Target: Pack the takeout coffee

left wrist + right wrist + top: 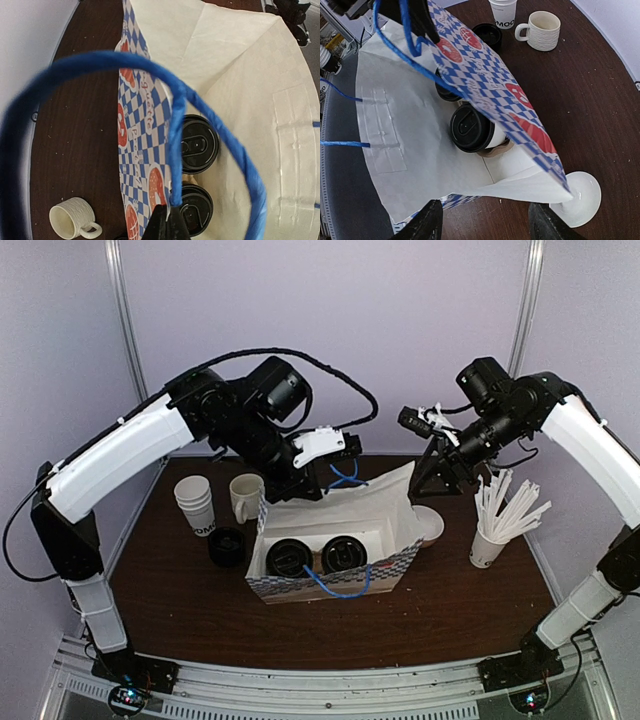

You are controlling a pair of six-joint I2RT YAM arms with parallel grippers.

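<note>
**Two lidded cups stand in the open bag, left claw pinched on its rim**

The takeout coffee [343, 553] is a small white paper cup capped by a round black plastic lid. From overhead only the lid shows. The right wrist view shows a strip of white wall under the lid. It stands upright or close to it, its long axis about vertical and its lid facing up toward the bag's open mouth. A second lidded cup [291, 557] of the same look stands just beside it on the left.

Both sit on the floor of a paper bag [330, 585], white inside and printed outside with blue checks and orange doughnuts. The bag stands mid-table and has blue handles [100, 62].

The left gripper [340, 472] is closed tight on the bag's rear rim, where a handle strand runs down to it. In its own wrist view the handle loops around the lens. The right gripper [487, 222] hangs at the bag's right end with its jaws wide apart and nothing between them.

On the brown table [450, 610] left of the bag are a stack of white cups [196, 502], a cream mug [245, 495] and a loose black lid [227, 545]. A white bowl [430, 525] sits against the bag's right end. Further right is a cup of white sticks [487, 545]
</note>
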